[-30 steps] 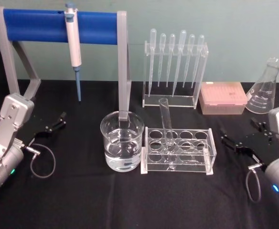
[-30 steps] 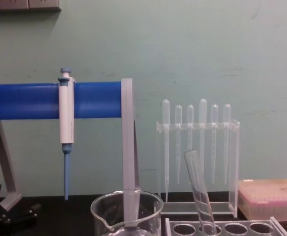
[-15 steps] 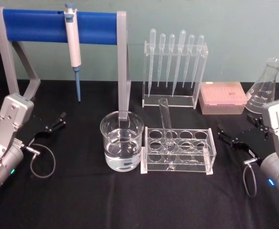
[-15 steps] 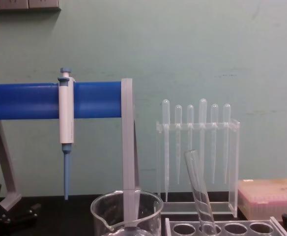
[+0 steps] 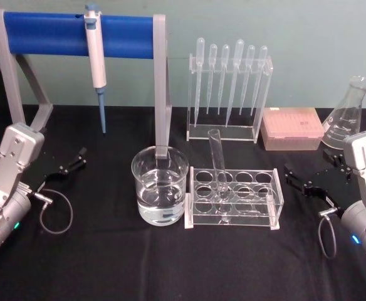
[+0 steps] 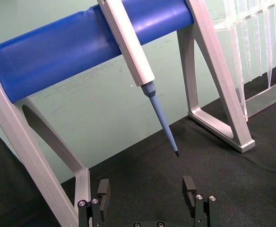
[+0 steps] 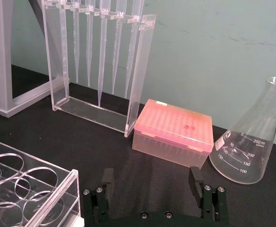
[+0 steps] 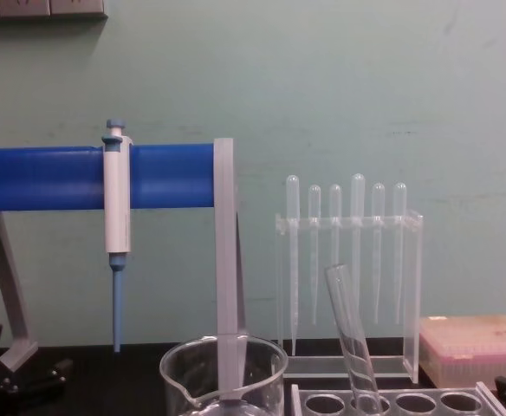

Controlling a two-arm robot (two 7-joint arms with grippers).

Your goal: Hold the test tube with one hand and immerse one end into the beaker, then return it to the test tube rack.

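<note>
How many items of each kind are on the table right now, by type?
Test tube: 1
Beaker: 1
Tube rack: 1
Pipettes: 6
Pipette stand: 1
Pipettor: 1
Pipettor stand: 1
Pink tip box: 1
Flask: 1
Total: 14

Left gripper and right gripper are both open and empty.

The test tube [image 5: 219, 164] leans in its clear rack [image 5: 233, 198], just right of the beaker [image 5: 160, 185] (part full of clear liquid) on the black desk [image 5: 170, 263] — left pincer [image 5: 72, 162] and right pincer [image 5: 309, 180] both gape apart, empty, flanking them
</note>
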